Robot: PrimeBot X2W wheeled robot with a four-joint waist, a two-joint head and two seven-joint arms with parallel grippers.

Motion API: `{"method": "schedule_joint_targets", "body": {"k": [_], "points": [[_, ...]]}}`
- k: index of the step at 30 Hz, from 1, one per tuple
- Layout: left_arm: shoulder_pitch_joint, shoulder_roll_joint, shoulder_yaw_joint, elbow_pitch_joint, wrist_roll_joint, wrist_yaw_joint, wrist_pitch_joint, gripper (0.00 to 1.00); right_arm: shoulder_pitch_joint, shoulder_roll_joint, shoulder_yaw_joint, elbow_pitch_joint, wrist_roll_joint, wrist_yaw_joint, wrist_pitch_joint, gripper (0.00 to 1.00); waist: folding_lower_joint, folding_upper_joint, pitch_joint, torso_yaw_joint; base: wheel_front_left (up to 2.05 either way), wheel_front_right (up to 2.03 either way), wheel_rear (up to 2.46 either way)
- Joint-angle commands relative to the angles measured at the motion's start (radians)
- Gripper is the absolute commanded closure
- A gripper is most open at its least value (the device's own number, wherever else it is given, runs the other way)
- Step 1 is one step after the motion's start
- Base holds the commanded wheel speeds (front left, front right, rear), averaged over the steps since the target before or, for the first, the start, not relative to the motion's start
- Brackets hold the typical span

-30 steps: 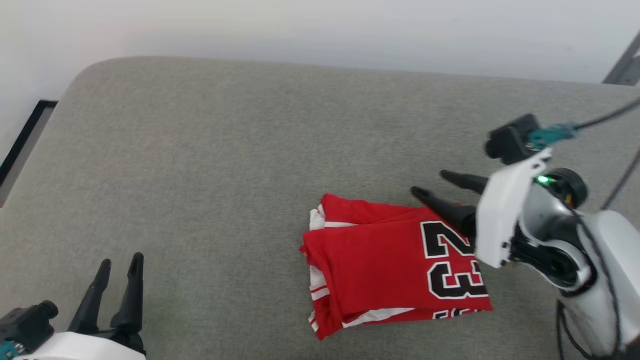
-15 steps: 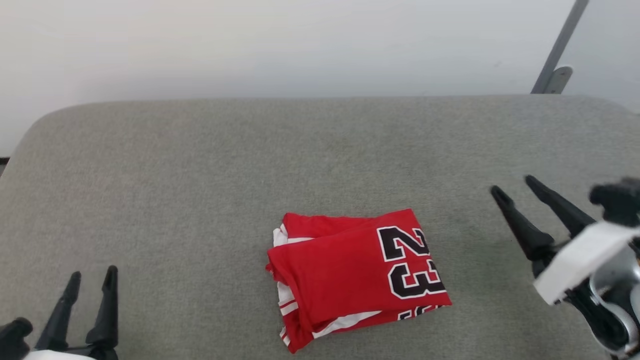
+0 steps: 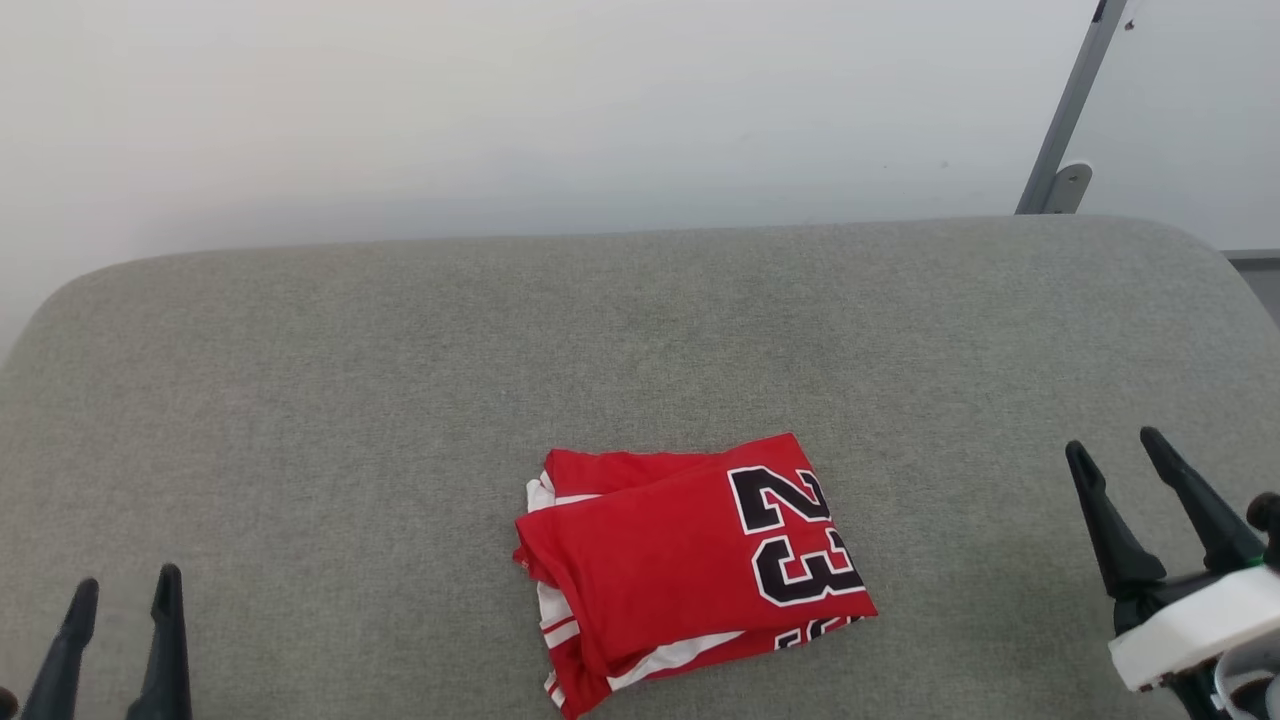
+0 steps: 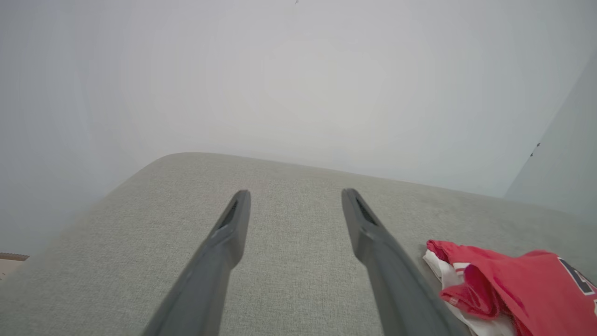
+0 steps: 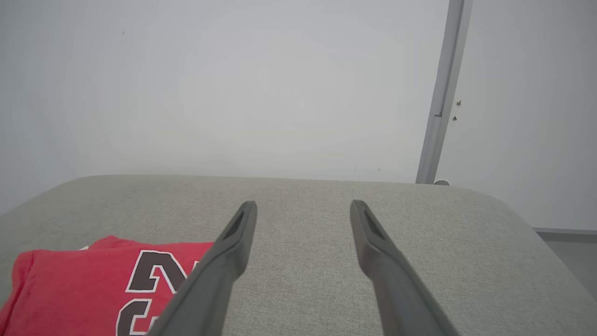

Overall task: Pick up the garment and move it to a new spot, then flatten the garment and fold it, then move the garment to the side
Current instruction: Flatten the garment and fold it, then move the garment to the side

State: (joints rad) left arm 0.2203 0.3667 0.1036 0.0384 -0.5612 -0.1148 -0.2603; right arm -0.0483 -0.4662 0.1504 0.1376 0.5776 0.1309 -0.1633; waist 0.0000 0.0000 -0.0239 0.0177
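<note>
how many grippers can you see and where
2: left gripper at lower left, right gripper at lower right, both open, apart from the folded garment between them.

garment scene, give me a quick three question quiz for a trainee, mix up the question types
1. True or false: the garment lies folded on the grey cushion.
2. The right gripper is: A) shut on the garment; B) open, apart from the garment; C) pressing down on the garment.
3. Fill in: the number showing on the garment is ___.
Key: 1 true; 2 B; 3 23.
</note>
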Motion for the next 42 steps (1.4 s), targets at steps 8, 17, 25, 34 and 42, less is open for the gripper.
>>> {"method": "schedule_joint_targets", "body": {"k": [8,17,25,34,42], "points": [[0.009,-0.043,0.006,0.011,0.038,-0.015,-0.006,0.0,0.036,0.032,0.004,0.068,0.001,0.0,-0.074,0.0,0.0,0.0,-0.009,0.009,0.0,0.0,0.0],[-0.018,-0.048,-0.035,0.018,0.019,-0.016,-0.006,0.0,0.043,0.047,0.015,0.093,0.008,0.0,-0.097,0.0,0.0,0.0,-0.008,0.021,0.0,0.0,0.0],[-0.034,-0.043,-0.061,0.03,0.013,-0.016,-0.006,0.0,0.031,0.053,0.028,0.103,0.013,0.0,-0.102,0.0,0.0,0.0,-0.006,0.023,0.0,0.0,0.0],[-0.046,-0.038,-0.073,0.036,0.041,-0.016,-0.006,0.0,0.029,0.056,0.026,0.088,-0.001,0.0,-0.102,0.0,0.0,0.0,-0.006,0.025,0.0,0.0,0.0],[-0.063,-0.029,-0.096,0.041,0.061,-0.016,-0.006,0.0,0.019,0.051,0.052,0.078,-0.001,0.0,-0.102,0.0,0.0,0.0,0.002,0.038,0.0,0.0,0.0]]}}
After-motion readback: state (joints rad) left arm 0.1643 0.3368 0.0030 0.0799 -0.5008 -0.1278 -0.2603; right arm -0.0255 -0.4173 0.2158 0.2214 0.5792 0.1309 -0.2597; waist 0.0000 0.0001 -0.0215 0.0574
